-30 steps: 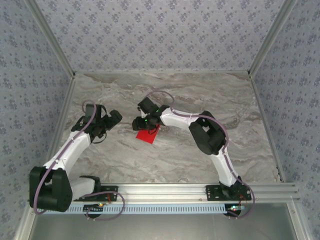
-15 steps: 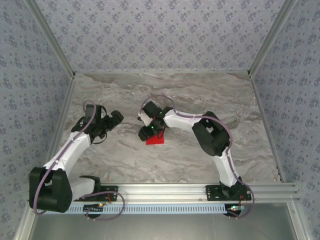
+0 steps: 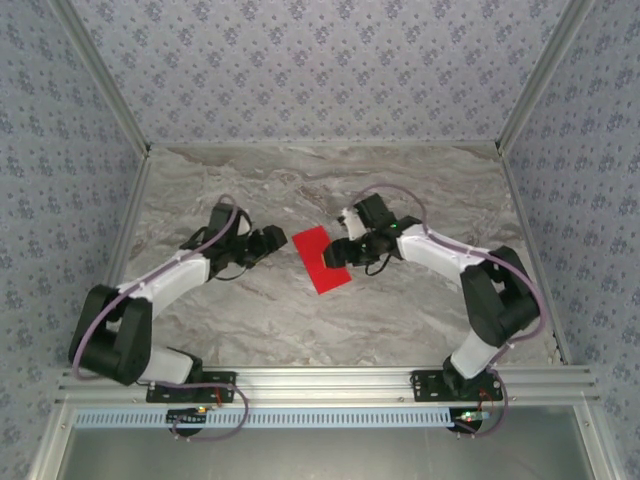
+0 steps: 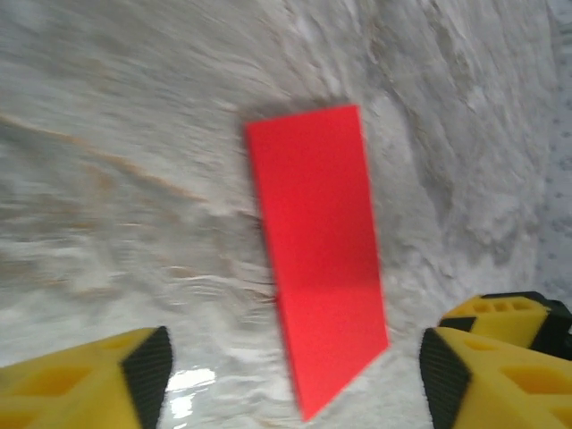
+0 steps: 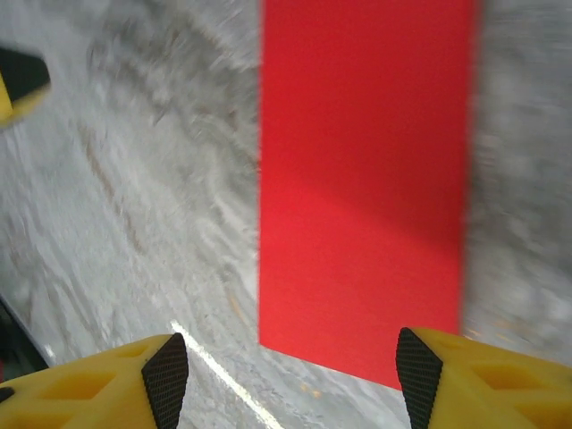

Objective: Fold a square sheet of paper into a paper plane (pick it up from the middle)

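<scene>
The square sheet of paper [image 3: 321, 261], bright red, lies flat on the marble table [image 3: 250, 320] as a narrow oblong. In the left wrist view the sheet [image 4: 317, 255] runs away from my left gripper [image 4: 295, 384], its near corner between the open fingers. My left gripper [image 3: 277, 241] sits just left of the sheet. My right gripper [image 3: 334, 256] is at the sheet's right edge, open. In the right wrist view the sheet [image 5: 366, 179] lies ahead of the right gripper [image 5: 290, 380], with nothing held. The paper plane is out of view.
Metal rails and patterned walls [image 3: 320, 70] border the table on three sides. A yellow fingertip of the left gripper [image 5: 18, 85] shows at the top left of the right wrist view. Bare marble lies behind and in front of the sheet.
The right gripper let go of the sheet and swung right, its jaws widening. The left arm reached right toward the sheet and its jaws narrowed a little. The sheet now lies uncovered.
</scene>
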Motion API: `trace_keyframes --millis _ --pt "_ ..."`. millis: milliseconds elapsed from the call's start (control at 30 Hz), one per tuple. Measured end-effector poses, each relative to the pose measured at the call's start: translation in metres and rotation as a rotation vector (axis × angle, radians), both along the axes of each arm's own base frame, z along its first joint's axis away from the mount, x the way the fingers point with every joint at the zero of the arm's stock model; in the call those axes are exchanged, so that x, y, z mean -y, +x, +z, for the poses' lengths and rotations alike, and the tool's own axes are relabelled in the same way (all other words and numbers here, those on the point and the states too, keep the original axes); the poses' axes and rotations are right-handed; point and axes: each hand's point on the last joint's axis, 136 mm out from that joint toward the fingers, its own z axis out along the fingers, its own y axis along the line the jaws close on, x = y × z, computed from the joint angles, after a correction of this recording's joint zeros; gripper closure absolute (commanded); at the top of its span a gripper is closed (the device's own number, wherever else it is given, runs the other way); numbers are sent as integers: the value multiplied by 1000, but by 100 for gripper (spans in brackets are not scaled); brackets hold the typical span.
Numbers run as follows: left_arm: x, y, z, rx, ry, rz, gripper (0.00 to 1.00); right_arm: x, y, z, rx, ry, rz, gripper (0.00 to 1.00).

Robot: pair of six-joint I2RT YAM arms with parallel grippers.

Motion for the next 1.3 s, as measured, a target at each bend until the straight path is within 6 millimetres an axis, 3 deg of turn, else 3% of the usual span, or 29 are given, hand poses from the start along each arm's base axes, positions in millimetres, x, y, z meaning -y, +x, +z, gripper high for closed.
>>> trace_keyframes --millis 133,233,333,967,1300 --pt "47 6 -3 0 -36 -100 55 35 4 -20 -77 -1 -144 35" --pt "74 9 -12 -13 -51 -154 62 42 -1 -30 -127 2 -175 37" --pt "87 10 -25 -38 -47 -176 65 39 -3 -34 -154 17 -169 39" --pt "78 11 -81 -151 59 -129 73 34 -9 -56 -239 18 -150 45" --pt "76 12 -82 -147 72 -128 73 27 -10 -59 -253 18 -135 51"
